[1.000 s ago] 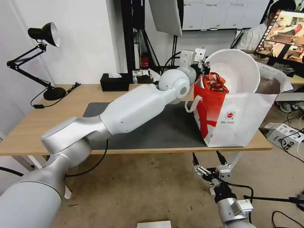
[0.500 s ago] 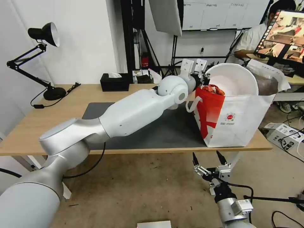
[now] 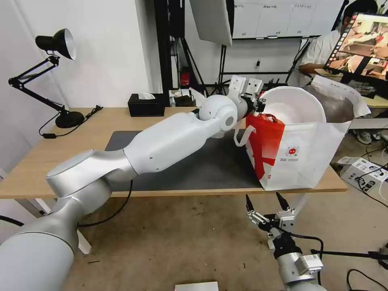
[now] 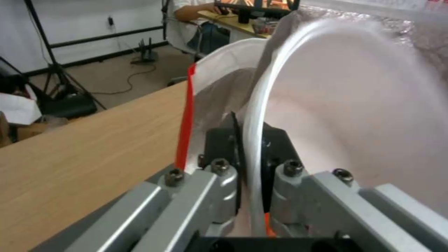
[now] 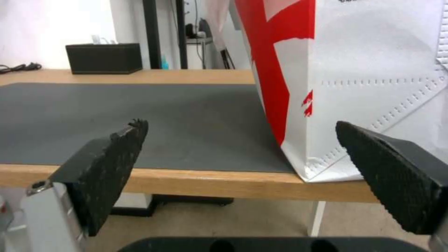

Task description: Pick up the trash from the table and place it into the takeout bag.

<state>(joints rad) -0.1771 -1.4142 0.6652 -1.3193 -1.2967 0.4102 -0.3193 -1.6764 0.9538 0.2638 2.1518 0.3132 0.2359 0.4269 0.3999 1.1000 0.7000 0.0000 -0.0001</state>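
Observation:
The white bowl (image 3: 297, 106) is tipped on its side, half inside the mouth of the red-and-white takeout bag (image 3: 301, 155). A few red crayfish shells (image 3: 268, 118) show at its lower rim. My left gripper (image 3: 259, 104) reaches across the table (image 3: 56, 161) and is shut on the bowl's rim at the bag's left edge. In the left wrist view the bowl rim (image 4: 256, 115) runs between the two black fingers (image 4: 218, 141) of the left gripper (image 4: 250, 131), with the bag's red edge (image 4: 187, 115) beside it. My right gripper (image 3: 264, 203) is held open out from the table's front edge, a little above table height, in front of the bag (image 5: 369, 70).
A dark grey mat (image 3: 210, 165) covers the table's middle. The black tissue box (image 3: 146, 104) stands at the back and a black desk lamp (image 3: 56, 44) at the far left. The bag stands at the table's right end, near the edge. Cables and boxes lie on the floor to the right.
The left gripper has lowered the tilted bowl deeper into the bag, so fewer shells show above its edge. The right arm has not moved.

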